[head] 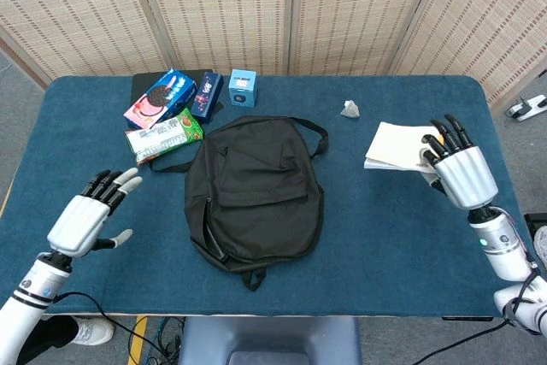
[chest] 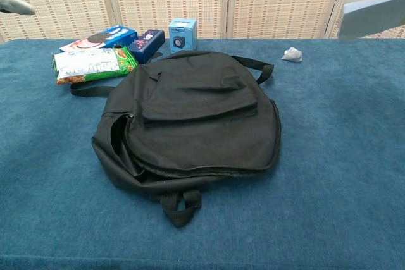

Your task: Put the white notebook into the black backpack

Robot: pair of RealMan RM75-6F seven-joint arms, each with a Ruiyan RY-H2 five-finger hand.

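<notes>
The black backpack [head: 255, 190] [chest: 193, 118] lies flat in the middle of the blue table, straps toward the far side. A gap shows along its zip on my left side. The white notebook [head: 397, 144] is at the right of the table. My right hand [head: 457, 167] grips its right edge, fingers over the cover. In the chest view the notebook [chest: 374, 12] shows at the top right, above the line of the table's far edge, so it is off the surface. My left hand [head: 92, 209] hovers over the front left of the table, fingers spread, holding nothing.
Behind the backpack on the left lie a green snack packet [head: 164, 137], an Oreo box [head: 160, 98], a dark blue box [head: 206, 94] and a small light blue cube box [head: 243, 87]. A crumpled scrap [head: 350, 109] sits at the back right. A wicker screen stands behind the table.
</notes>
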